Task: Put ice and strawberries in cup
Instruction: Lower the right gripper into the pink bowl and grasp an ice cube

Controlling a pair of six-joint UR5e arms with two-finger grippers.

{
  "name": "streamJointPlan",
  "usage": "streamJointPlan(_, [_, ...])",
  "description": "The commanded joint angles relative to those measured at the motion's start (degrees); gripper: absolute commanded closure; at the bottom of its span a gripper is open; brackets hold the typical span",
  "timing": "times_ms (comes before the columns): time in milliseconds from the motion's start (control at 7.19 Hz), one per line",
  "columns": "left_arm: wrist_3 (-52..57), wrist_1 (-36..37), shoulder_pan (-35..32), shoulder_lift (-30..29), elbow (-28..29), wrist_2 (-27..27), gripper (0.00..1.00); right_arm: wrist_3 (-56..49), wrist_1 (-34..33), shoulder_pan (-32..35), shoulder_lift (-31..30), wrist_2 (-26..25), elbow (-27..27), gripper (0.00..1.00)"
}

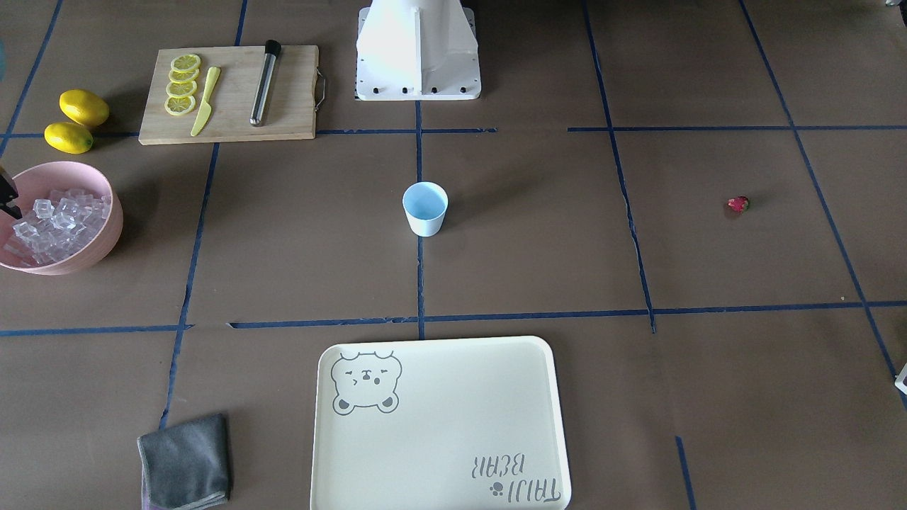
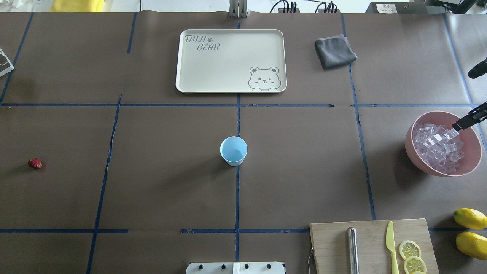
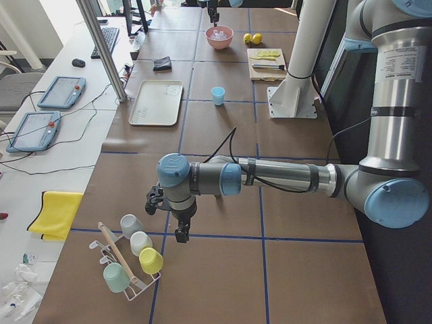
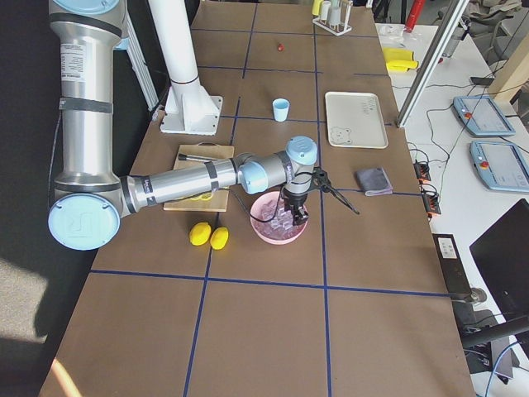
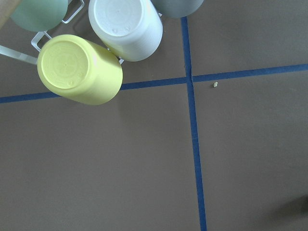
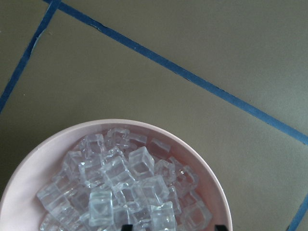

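Ice: many clear cubes, too heaped to count, in one pile inside the single pink bowl on the table's right.
Cup: one, upright, empty, at table centre, well apart from the bowl.
Strawberry: one, alone on the far left.
Right gripper: fingers spread just over the pile. Only two dark tips show, cut off at the wrist view's lower edge, so contact with the cubes cannot be told.
Right arm: forearm stretched low and level, wrist turned down above the bowl.
Left gripper: points down beside four upturned mugs; whether spread or pressed together cannot be told.
Lemons: two, near right.
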Motion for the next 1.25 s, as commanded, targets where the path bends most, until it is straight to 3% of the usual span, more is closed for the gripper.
streamJointPlan(0, [0.00, 0.00, 0.00, -0.03, 0.00, 0.00, 0.00, 0.07, 0.10, -0.74, 1.49, 0.09, -2.66, 0.40])
streamJointPlan(1113, [0.09, 0.00, 0.00, -0.03, 0.00, 0.00, 0.00, 0.86, -0.17, -2.31, 1.67, 0.79, -4.33, 0.41])
